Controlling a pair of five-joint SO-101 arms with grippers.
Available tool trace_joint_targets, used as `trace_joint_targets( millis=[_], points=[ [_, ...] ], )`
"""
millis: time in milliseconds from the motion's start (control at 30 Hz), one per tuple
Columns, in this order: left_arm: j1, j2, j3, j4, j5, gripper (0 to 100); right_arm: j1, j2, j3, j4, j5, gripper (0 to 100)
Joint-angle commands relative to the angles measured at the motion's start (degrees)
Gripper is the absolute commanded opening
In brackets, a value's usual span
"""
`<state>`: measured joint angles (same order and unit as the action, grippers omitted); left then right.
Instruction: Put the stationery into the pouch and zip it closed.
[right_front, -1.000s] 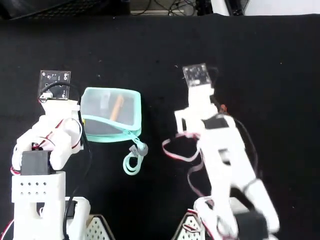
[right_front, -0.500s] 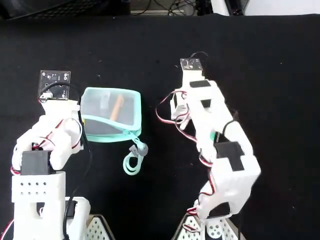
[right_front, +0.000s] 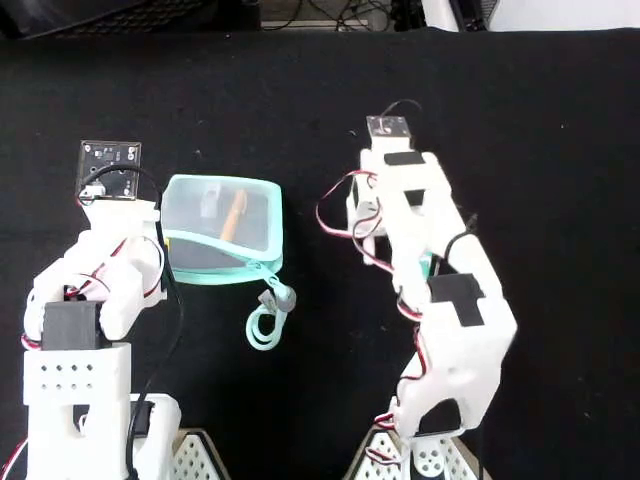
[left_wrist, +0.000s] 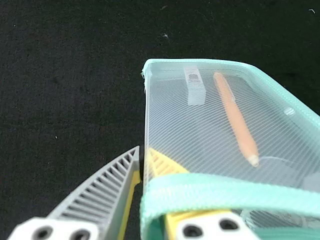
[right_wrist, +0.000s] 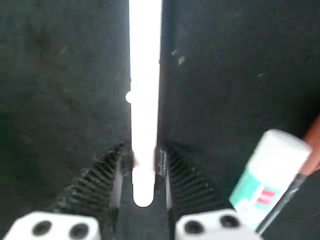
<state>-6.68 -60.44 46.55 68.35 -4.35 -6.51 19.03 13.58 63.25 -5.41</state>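
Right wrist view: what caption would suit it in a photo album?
Right gripper clamped on a white stick, a green-and-white tube beside it, black table behind.

- Both my arms are white printed plastic with black servo blocks (right_front: 68, 325) — left arm (right_front: 95, 270), right arm (right_front: 455, 340).
- The right arm trails red-and-white cable loops (right_front: 335, 200).
- The left gripper (left_wrist: 143, 152) has a ribbed grey finger (left_wrist: 105, 195) and a yellow one.

Translucent mint-edged pouch (right_front: 222, 232) was held by its edge in the left gripper above the tabletop (right_front: 150, 90), containing an orange pencil (left_wrist: 235, 120) and a small white block (left_wrist: 194, 86); white pen (right_wrist: 145, 75) was clamped between the right fingers (right_wrist: 100, 180), beside a white-and-green tube (right_wrist: 267, 172).
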Motion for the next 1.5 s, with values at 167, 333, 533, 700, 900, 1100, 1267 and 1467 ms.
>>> trace_joint_targets(
  millis=[167,333,533,700,900,1100,1267,1467],
  points=[
    [-0.3,-0.4,-0.4,-1.1,0.4,3,-0.3,-25.4,22.5,-2.5,8.7,1.3],
    [-0.3,-0.4,-0.4,-1.1,0.4,3,-0.1,-35.6,35.0,-1.6,17.5,1.6],
    [-0.3,-0.3,-0.4,-1.1,0.4,3,0.1,-38.0,37.5,5.5,25.0,20.1],
    [-0.3,-0.3,-0.4,-1.1,0.4,3,-1.7,-38.3,35.5,6.3,27.3,28.2],
    [-0.3,-0.3,-0.4,-1.1,0.4,3,-2.2,-37.9,23.5,8.6,20.5,23.4],
    [-0.3,-0.3,-0.4,-1.1,0.4,3,-5.1,-31.4,12.6,8.5,19.1,23.0],
    [-0.3,-0.3,-0.4,-1.1,0.4,3,-8.8,-18.0,8.7,3.8,20.0,23.0],
    [-0.3,-0.4,0.2,-1.1,0.4,3,-8.7,-7.9,8.7,-9.1,21.2,23.0]
  ],
)
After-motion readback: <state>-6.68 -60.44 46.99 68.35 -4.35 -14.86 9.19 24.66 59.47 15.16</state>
